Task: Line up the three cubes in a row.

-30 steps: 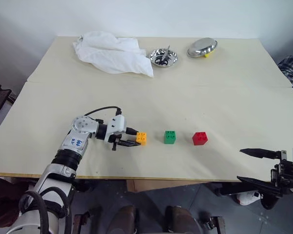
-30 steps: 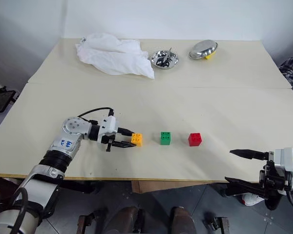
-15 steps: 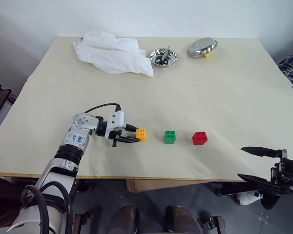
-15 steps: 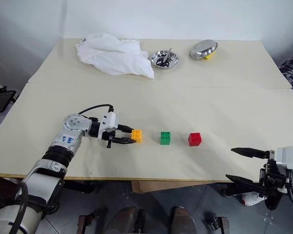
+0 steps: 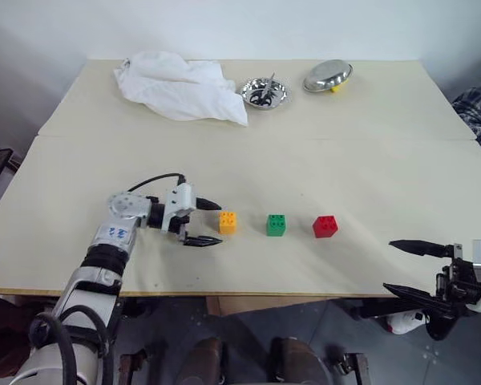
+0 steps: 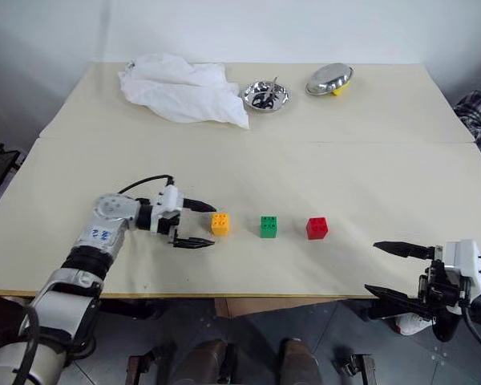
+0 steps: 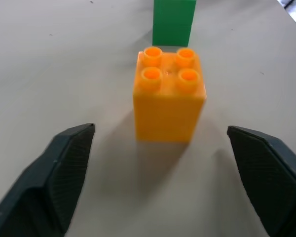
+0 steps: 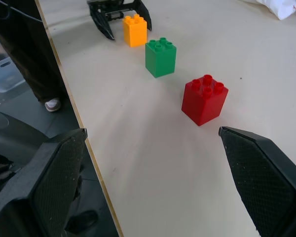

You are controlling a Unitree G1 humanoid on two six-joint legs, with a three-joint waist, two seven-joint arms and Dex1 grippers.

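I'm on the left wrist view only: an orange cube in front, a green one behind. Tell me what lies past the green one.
Observer: A red cube stands beyond the green cube, so with the orange cube the three form a straight row.
Operator: Report where the right end effector is.
Observer: The right end effector hangs off the table's near edge, fingers apart, holding nothing.
Operator: Describe the far side of the table.
Observer: A crumpled white cloth, a steel bowl and a second, tilted steel bowl sit there, well away from the cubes.
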